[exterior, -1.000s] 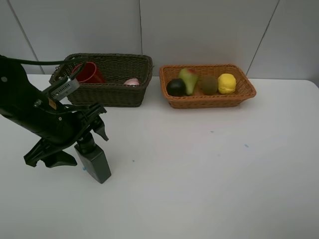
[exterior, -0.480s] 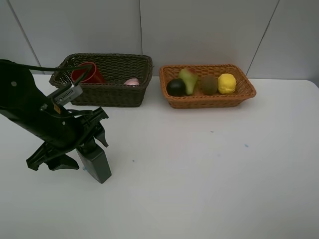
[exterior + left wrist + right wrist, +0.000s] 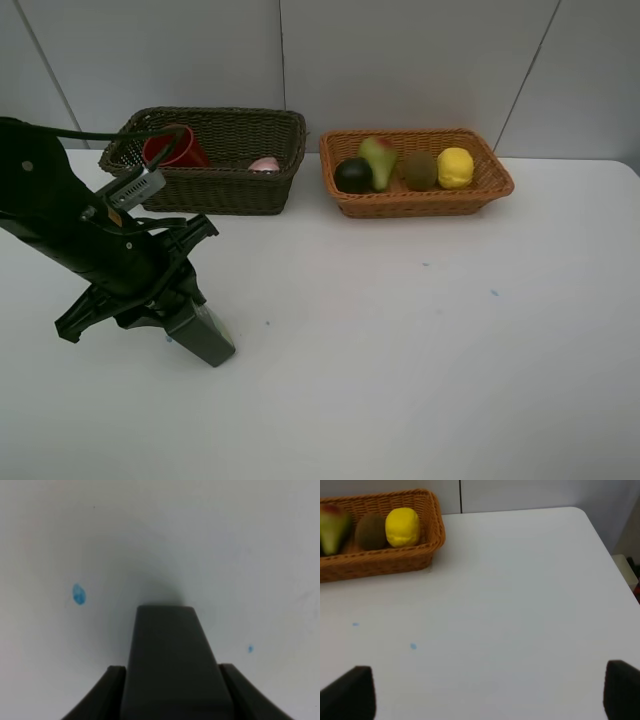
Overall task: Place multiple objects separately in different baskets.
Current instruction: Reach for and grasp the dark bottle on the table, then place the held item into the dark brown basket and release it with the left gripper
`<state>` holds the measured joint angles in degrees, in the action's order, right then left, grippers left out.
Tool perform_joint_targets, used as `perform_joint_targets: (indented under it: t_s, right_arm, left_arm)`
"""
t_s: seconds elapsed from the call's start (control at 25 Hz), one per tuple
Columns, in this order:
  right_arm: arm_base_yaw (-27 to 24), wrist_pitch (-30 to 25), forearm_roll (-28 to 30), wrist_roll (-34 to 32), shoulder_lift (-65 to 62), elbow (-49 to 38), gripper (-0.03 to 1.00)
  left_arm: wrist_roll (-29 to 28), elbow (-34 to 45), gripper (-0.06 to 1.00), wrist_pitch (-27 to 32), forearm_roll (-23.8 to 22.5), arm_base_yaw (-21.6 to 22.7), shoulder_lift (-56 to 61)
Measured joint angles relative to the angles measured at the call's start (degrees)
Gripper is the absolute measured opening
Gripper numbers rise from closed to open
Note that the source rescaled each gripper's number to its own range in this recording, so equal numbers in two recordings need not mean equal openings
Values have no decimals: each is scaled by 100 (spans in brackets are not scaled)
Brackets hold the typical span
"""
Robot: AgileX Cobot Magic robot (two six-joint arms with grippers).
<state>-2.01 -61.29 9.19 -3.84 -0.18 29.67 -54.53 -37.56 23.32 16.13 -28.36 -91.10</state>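
My left gripper (image 3: 178, 303) is shut on the top of the dark green box (image 3: 207, 337), which stands tilted on the white table at the front left. In the left wrist view the box (image 3: 172, 665) fills the gap between the fingers (image 3: 107, 697). The dark brown basket (image 3: 225, 185) holds the red cup (image 3: 172, 148) and the small pink fruit (image 3: 265, 164). The orange-tan basket (image 3: 420, 205) holds the dark round fruit (image 3: 353, 176), pear (image 3: 378, 160), kiwi (image 3: 420, 170) and lemon (image 3: 455, 167). My right gripper (image 3: 490, 695) is open and empty above the table. The marker is out of view.
Both baskets stand side by side at the back, against a white wall. The right wrist view shows the orange-tan basket (image 3: 395, 560) with the lemon (image 3: 403, 526) and the table's far right edge (image 3: 612, 555). Small blue marks dot the tabletop (image 3: 420, 330).
My left gripper has come lower onto the box's top. The box's base has slid a little to the right and it now leans more.
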Motion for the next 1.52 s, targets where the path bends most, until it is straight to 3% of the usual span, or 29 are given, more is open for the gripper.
perform_joint_targets:
  t_s: [0.56,0.68,1.0,1.28,1.52]
  right_arm:
    - [0,0,0,0,0,0,100]
    - [0,0,0,0,0,0,100]
    - [0,0,0,0,0,0,100]
    - [0,0,0,0,0,0,100]
    - [0,0,0,0,0,0,100]
  left_arm:
    - [18,-4,48,106,18,0,0]
    - [75,-86,48,381,18,0,51]
    - [122,-1015,48,903,-251,0,535]
    - [122,-2059,48,1183,-815,0,543]
    - [122,-2853,48,1111,-1876,0,543]
